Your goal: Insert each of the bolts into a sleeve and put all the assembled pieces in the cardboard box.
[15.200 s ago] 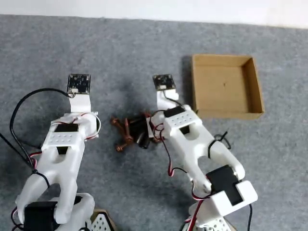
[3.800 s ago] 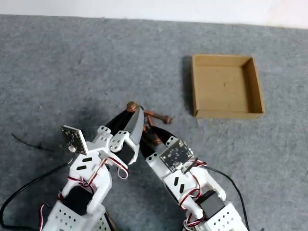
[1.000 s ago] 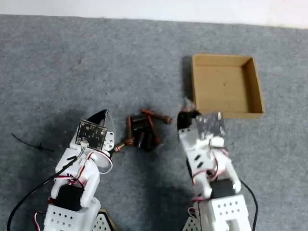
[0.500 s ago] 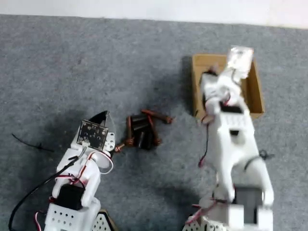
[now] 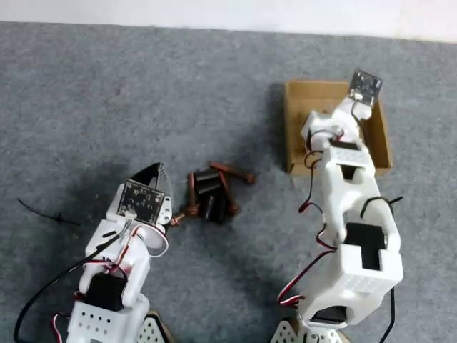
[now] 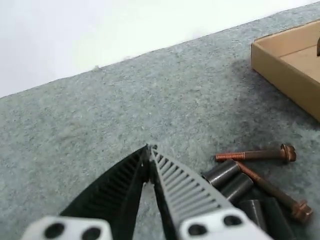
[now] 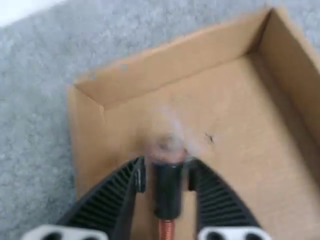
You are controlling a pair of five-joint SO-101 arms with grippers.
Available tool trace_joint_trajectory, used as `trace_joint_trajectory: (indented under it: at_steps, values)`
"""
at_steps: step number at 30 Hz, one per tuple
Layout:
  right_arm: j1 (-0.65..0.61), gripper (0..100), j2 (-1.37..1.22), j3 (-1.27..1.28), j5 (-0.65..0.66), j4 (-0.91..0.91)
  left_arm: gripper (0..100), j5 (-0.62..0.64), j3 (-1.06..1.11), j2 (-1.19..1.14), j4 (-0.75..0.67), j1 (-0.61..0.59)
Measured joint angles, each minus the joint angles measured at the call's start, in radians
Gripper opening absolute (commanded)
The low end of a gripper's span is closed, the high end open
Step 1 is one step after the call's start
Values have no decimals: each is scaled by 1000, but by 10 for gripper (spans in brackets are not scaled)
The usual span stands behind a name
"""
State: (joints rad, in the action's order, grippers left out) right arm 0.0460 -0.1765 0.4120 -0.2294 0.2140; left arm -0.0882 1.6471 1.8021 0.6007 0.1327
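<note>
The right tool (image 7: 165, 175) grips a dark sleeve (image 7: 167, 195) with a copper bolt (image 7: 166, 231) through it, over the cardboard box (image 7: 150, 70) floor below; the far end blurs, perhaps the bolt head. The left tool (image 6: 149, 151) is closed and empty, loose bolts (image 6: 255, 155) and sleeves (image 6: 222, 173) just beside its tip.

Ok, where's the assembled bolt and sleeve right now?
In the right wrist view, the assembled piece is gripped in the right hand, above the floor of the cardboard box on the table's right side.
</note>
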Motion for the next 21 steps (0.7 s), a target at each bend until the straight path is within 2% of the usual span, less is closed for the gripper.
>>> trace_joint_trajectory:
  at_steps: [7,12,21]
  values:
    - [0,197,0,-8,-2,9,11,0,0,0,0,0]
    - [-26,197,55,-8,-2,107,11,0,0,0,0,0]
    - [-295,197,422,245,6,181,11,0,0,0,-6,-17]
